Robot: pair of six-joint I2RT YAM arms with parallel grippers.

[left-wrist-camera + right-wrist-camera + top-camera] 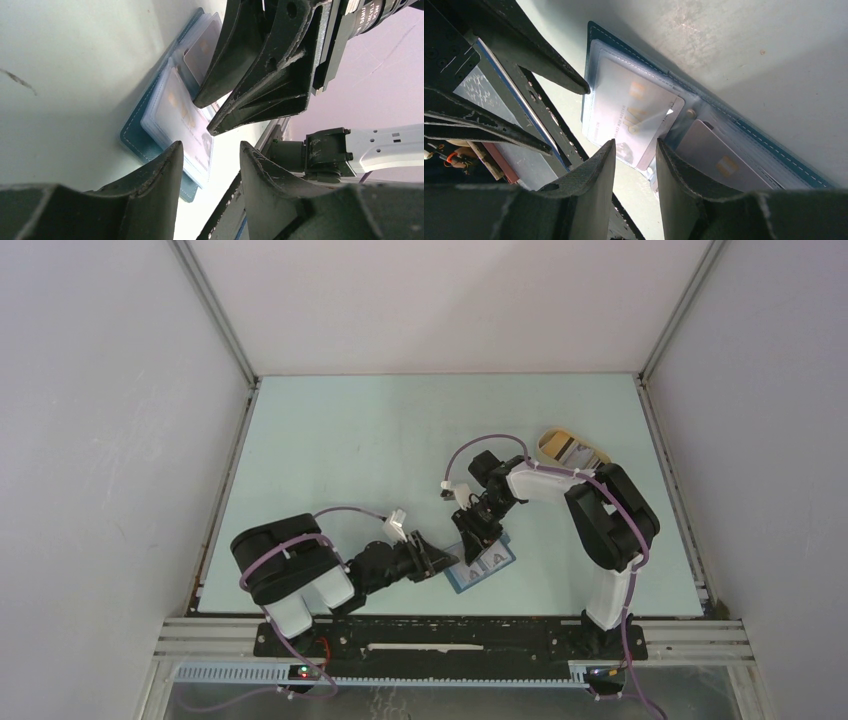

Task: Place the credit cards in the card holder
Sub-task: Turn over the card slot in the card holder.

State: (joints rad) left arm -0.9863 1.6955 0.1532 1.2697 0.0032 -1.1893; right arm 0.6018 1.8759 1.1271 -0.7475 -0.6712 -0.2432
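Top external view: a teal-blue card holder (484,564) lies opened flat on the pale green bench (350,440), near the front edge and a little right of centre. The left gripper (445,562) reaches in low from the left, jaws parted and empty, one fingertip just beside the holder's left edge. The right gripper (472,538) comes down from the far side, jaws also parted, its tips over the corner of a whitish credit card (636,112) at a clear sleeve. Whether they touch it cannot be told. A grey card (711,157) sits in the neighbouring sleeve. A tan oval tray (573,448) rests far right.
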